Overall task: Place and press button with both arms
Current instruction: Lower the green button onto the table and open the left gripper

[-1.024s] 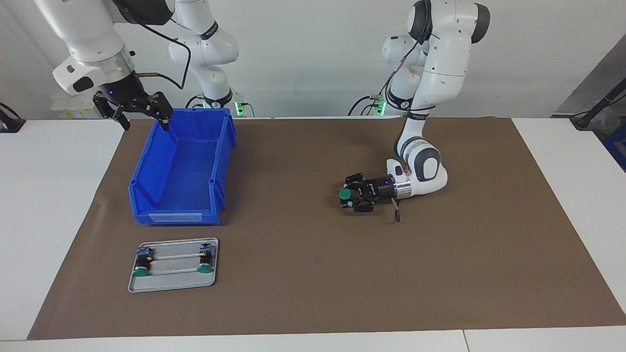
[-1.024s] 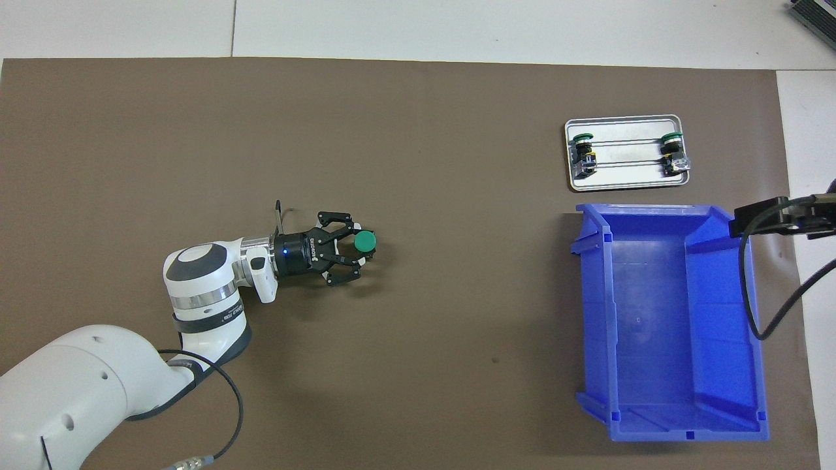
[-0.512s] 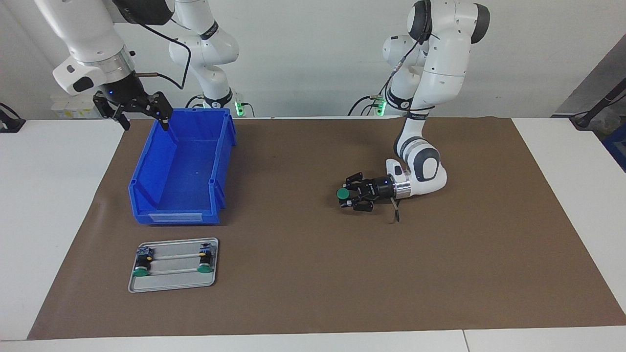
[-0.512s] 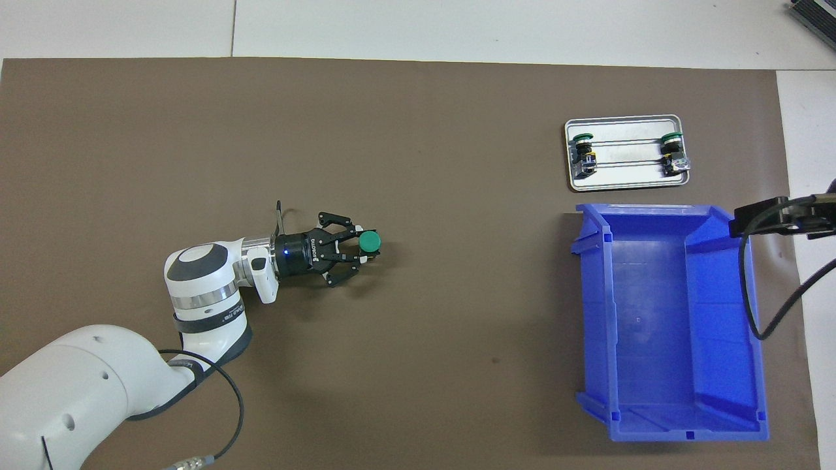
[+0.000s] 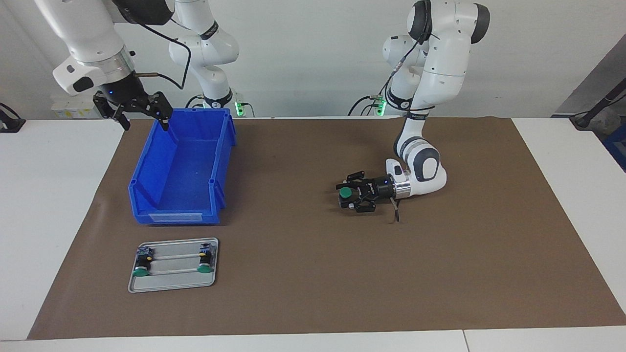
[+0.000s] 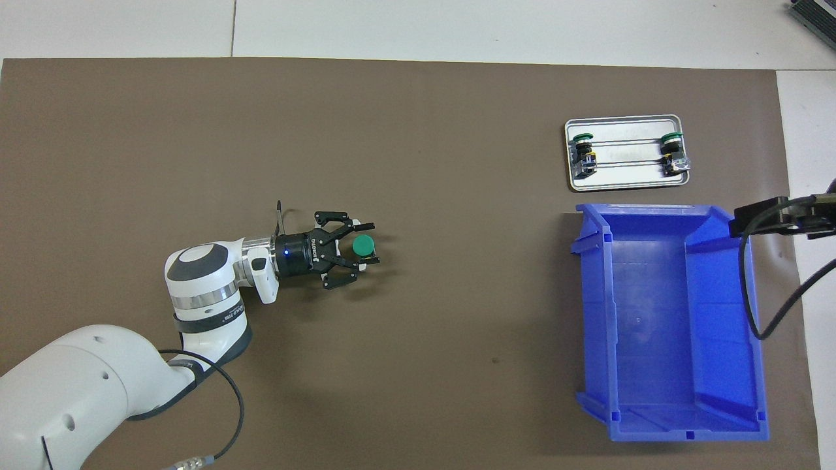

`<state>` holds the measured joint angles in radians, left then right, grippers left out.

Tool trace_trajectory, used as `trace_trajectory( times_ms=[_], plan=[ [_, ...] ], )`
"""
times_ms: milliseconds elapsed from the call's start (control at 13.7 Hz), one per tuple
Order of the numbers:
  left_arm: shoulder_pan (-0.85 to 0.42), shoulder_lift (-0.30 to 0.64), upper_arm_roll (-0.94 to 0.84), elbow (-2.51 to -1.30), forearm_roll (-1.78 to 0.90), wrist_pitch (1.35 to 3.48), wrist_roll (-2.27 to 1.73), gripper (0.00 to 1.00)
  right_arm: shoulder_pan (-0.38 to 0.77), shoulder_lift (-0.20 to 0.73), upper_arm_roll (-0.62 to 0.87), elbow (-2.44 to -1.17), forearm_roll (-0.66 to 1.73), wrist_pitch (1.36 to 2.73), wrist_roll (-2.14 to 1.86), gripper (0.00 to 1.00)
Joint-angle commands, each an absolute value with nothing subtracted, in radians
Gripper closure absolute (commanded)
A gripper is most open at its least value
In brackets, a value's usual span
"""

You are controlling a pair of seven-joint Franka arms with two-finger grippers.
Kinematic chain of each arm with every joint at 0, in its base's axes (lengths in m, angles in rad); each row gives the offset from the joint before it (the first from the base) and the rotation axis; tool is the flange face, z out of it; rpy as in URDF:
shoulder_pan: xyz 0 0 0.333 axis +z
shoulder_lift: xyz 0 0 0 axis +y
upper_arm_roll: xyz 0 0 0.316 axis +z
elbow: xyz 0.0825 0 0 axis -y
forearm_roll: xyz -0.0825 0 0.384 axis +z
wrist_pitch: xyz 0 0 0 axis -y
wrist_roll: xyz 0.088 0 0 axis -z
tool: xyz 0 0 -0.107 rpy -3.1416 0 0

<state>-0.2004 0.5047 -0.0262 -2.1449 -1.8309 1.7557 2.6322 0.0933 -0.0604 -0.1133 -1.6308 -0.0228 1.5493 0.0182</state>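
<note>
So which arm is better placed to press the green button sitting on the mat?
Probably the left. Its end effector sits low on the mat with open fingers around the button, cap up. The right end effector waits high over the blue bin's rim, well away from the button.
</note>
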Motion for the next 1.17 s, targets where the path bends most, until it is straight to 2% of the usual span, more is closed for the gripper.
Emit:
trace_trajectory(
  times_ms=[0,73,219,293,1097],
  plan=[
    [-0.195,0.509,-0.026,-2.148,-1.822,1.738,2.620,0.26,0.087,-0.084,-0.109,-1.655,-0.011,1.555,0.014,0.00],
    [-0.196,0.509,-0.026,-2.149,-1.822,1.738,2.606,0.16,0.087,-0.084,-0.109,-1.655,-0.011,1.555,0.014,0.00],
    [-0.195,0.506,-0.026,-2.151,-1.822,1.732,2.594,0.02,0.087,-0.084,-0.109,-1.655,-0.011,1.555,0.012,0.00],
    [-0.195,0.506,-0.026,-2.151,-1.822,1.723,2.583,0.00,0.087,-0.084,-0.109,-1.655,-0.011,1.555,0.012,0.00],
    [-0.180,0.468,-0.026,-2.114,-1.822,1.654,2.409,0.00,0.087,-0.084,-0.109,-1.655,-0.011,1.555,0.014,0.00]
  ],
)
